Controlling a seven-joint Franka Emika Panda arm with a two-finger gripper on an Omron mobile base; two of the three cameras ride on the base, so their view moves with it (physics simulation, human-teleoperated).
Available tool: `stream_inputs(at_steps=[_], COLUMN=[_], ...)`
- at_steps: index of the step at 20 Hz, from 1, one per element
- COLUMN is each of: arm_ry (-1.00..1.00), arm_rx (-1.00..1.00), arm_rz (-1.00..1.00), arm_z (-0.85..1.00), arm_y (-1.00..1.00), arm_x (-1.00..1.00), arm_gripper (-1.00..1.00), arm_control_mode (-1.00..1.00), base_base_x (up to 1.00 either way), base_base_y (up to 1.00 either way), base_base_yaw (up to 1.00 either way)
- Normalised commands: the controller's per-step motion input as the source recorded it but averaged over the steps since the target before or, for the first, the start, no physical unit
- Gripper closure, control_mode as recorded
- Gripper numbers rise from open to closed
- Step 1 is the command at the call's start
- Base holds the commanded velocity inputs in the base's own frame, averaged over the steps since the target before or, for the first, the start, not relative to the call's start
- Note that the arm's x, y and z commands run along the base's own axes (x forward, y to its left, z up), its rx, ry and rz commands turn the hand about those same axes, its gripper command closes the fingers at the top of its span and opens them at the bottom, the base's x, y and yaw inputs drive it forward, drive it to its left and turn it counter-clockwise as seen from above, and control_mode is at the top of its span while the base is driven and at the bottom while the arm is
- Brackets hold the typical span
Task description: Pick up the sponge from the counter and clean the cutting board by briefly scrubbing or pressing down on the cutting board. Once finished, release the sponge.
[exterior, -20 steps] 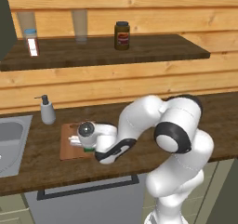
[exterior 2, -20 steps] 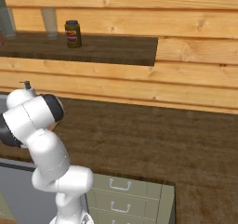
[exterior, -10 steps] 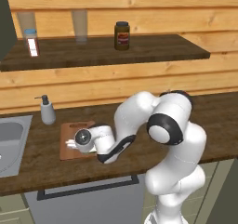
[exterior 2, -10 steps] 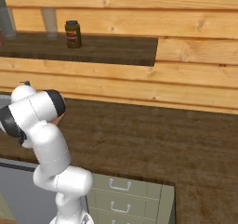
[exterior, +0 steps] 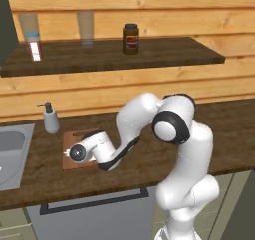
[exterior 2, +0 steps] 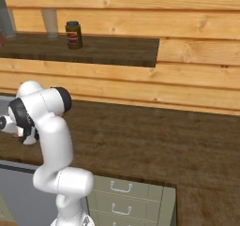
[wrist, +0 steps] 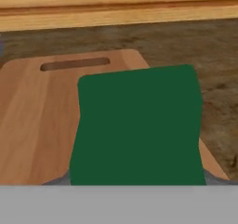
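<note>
Sponge (wrist: 139, 125) green side up, close under the hand camera, over the board (wrist: 37, 121) — slot handle at the board's far end. Board (exterior: 69, 137) lies on the worktop (exterior: 219, 129) between soap bottle (exterior: 50, 118) and front edge, hand low over it. Jaws hidden — can't tell their state.

We note a light plank wall (exterior: 149, 0); a dark wall shelf (exterior: 114, 55) bearing a brown jar (exterior: 131, 38); steel sink (exterior: 12, 152) at left; pale drawers (exterior 2: 129, 199) below the surface.
</note>
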Motion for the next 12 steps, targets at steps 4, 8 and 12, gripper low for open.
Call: stream_inputs(at_steps=[4, 8, 12], arm_ry=[-0.16, -0.17, -0.17], arm_rx=[0.00, 0.00, 0.00], arm_rz=[-0.02, 0.00, 0.00], arm_z=[-0.28, -0.47, -0.59], arm_y=[0.00, 0.00, 0.00], arm_x=[0.27, 0.13, 0.25], arm_gripper=[1.00, 1.00, 1.00], arm_control_mode=[-1.00, -1.00, -1.00], base_base_x=[0.00, 0.00, 0.00], base_base_y=[0.00, 0.00, 0.00], base_base_yaw=[0.00, 0.00, 0.00])
